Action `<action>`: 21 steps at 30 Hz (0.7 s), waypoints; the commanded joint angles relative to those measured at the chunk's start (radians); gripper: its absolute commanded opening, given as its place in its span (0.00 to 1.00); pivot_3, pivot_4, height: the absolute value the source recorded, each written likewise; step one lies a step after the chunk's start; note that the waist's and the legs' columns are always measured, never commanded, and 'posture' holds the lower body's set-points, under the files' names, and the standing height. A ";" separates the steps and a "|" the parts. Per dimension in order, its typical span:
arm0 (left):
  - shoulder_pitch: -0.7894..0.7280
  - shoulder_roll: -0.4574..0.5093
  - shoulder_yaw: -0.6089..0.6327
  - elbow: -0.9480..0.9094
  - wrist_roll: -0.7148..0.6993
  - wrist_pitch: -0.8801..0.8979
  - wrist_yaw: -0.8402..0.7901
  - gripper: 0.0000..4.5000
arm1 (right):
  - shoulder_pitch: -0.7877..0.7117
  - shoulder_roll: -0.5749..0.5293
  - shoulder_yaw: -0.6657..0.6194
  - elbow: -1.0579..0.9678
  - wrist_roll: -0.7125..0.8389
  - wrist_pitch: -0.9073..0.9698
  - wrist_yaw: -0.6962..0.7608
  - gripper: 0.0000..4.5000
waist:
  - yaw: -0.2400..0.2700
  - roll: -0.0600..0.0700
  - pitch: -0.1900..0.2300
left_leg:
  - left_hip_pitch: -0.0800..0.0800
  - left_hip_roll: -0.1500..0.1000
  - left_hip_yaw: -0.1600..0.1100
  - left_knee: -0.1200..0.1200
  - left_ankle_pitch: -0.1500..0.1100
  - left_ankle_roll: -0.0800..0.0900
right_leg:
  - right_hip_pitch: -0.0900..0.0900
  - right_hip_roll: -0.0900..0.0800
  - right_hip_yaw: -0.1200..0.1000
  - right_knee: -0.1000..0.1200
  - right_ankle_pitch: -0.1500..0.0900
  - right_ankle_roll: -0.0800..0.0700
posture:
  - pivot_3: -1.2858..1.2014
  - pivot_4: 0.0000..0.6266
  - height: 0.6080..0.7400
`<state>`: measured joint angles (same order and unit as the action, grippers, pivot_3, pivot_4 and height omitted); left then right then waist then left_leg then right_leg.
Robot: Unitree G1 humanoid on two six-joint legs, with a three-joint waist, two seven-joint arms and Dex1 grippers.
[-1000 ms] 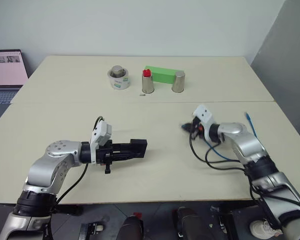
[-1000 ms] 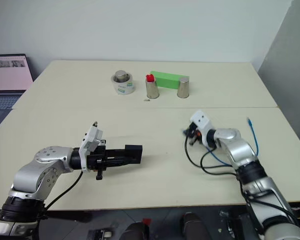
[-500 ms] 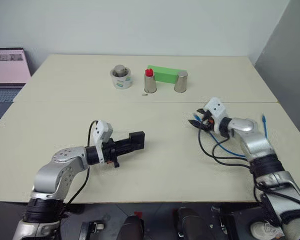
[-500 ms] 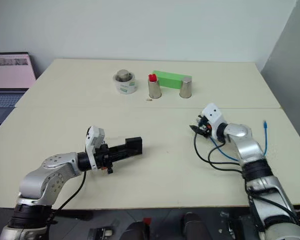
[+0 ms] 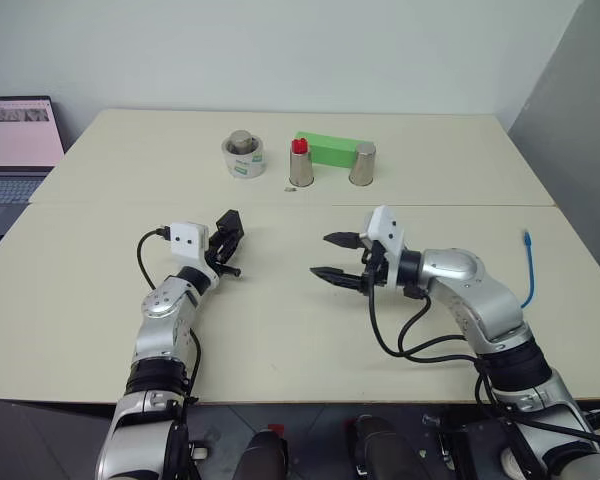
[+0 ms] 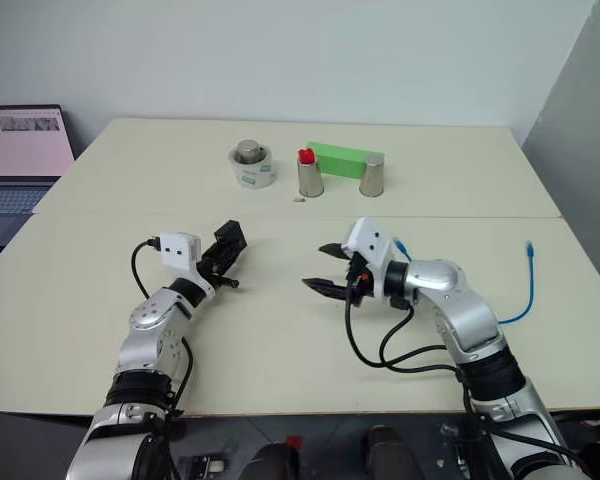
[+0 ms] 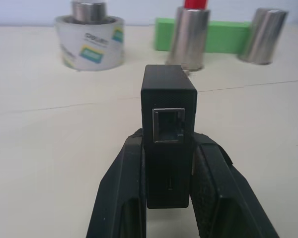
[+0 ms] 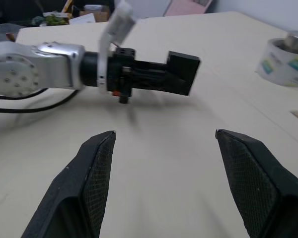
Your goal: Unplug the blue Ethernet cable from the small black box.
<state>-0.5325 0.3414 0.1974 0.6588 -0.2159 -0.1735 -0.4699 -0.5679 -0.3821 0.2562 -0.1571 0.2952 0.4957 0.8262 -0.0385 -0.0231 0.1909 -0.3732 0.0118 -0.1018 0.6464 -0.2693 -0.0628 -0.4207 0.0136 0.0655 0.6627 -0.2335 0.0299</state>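
The small black box (image 5: pixel 228 228) is clamped between the fingers of my left gripper (image 7: pixel 168 141), held just above the table left of centre. In the left wrist view the box's port (image 7: pixel 169 125) is empty. My right gripper (image 5: pixel 335 256) hovers at the table's middle, open, pointing left toward the box with nothing between its fingers (image 8: pixel 97 171). The right wrist view shows the box (image 8: pixel 183 72) ahead of it. The blue Ethernet cable (image 5: pixel 526 272) lies at the right of the table behind my right arm, one plug end free.
At the back stand a tape roll (image 5: pixel 242 158) with a metal weight on it, two metal cups (image 5: pixel 300 168) (image 5: pixel 359 164) and a green block (image 5: pixel 325 148). A laptop (image 5: pixel 15 140) sits far left. Black arm cables (image 5: pixel 400 335) loop under my right wrist.
My right gripper has opened and swung left to the table's middle. My left gripper, still holding the box, has turned from pointing right to pointing forward.
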 commanded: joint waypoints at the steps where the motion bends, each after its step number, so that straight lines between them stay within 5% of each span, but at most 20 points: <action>1: -0.077 -0.012 0.023 0.166 0.016 -0.138 0.026 0.17 | -0.014 0.001 0.008 -0.053 -0.008 0.011 -0.006 0.76 | 0.005 0.000 0.000 | -0.001 0.000 0.000 0.000 0.000 0.000 | 0.000 0.000 0.000 -0.001 0.000 0.000 | 0.52 0.24 1.00; 6: -0.126 -0.012 0.043 0.323 0.014 -0.184 0.046 0.17 | -0.011 -0.010 0.018 -0.060 -0.023 0.023 -0.008 0.76 | 0.006 0.000 0.000 | -0.001 -0.001 -0.001 0.000 0.000 0.000 | 0.000 -0.001 -0.001 -0.001 0.000 0.000 | 0.52 0.24 1.00; 12: -0.087 -0.006 0.048 0.338 0.008 -0.183 0.001 0.50 | -0.003 -0.019 0.013 -0.070 -0.034 0.036 -0.015 0.76 | 0.002 0.000 0.000 | 0.001 -0.001 -0.001 0.000 0.000 0.000 | 0.000 -0.001 -0.002 0.001 0.000 0.001 | 0.52 0.24 1.00; 17: 0.029 0.009 0.018 0.180 0.053 -0.158 0.028 0.72 | 0.006 -0.025 0.008 -0.084 -0.035 0.048 -0.021 0.76 | -0.012 0.001 -0.001 | 0.003 0.000 0.000 -0.001 0.000 0.000 | 0.002 0.000 -0.001 0.002 0.000 0.001 | 0.52 0.24 1.00; 21: 0.188 0.043 0.035 -0.132 0.035 -0.012 0.067 0.72 | 0.025 -0.037 -0.007 -0.092 -0.039 0.055 -0.038 0.76 | -0.023 0.001 -0.001 | 0.006 0.001 0.003 -0.002 0.000 0.000 | 0.002 -0.001 0.003 0.002 0.000 0.001 | 0.52 0.24 1.00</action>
<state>-0.4373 0.3516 0.2222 0.6890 -0.1720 -0.3009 -0.4202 -0.5511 -0.4155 0.2775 -0.2057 0.2548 0.5523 0.8024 -0.0610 -0.0222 0.1896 -0.3674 0.0128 -0.0990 0.6446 -0.2694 -0.0626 -0.4188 0.0131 0.0680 0.6651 -0.2335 0.0306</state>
